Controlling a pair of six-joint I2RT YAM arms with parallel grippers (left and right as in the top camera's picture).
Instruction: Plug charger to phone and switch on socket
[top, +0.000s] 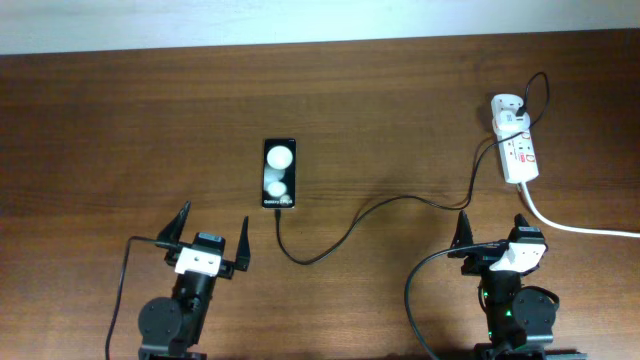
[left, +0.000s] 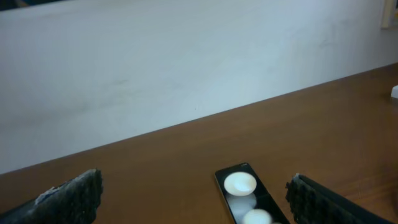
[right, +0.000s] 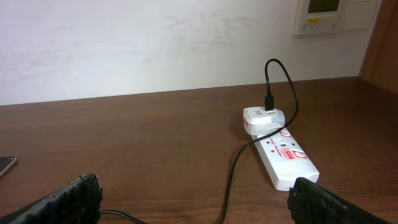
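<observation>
The black phone (top: 279, 173) lies flat mid-table, showing white round blobs; it also shows in the left wrist view (left: 249, 199). The thin black charger cable (top: 340, 236) runs from a white adapter block (top: 507, 112) to a plug tip right at the phone's near end; I cannot tell if it is inserted. The adapter sits in the white socket strip (top: 521, 155), seen also in the right wrist view (right: 285, 157). My left gripper (top: 210, 235) is open and empty, near of the phone. My right gripper (top: 492, 233) is open and empty, near of the strip.
The strip's thick white cord (top: 580, 228) runs off the right edge. Each arm's own black cable loops near its base at the front. A pale wall stands behind the table's far edge (left: 186, 121), with a wall panel (right: 326, 15) at the right.
</observation>
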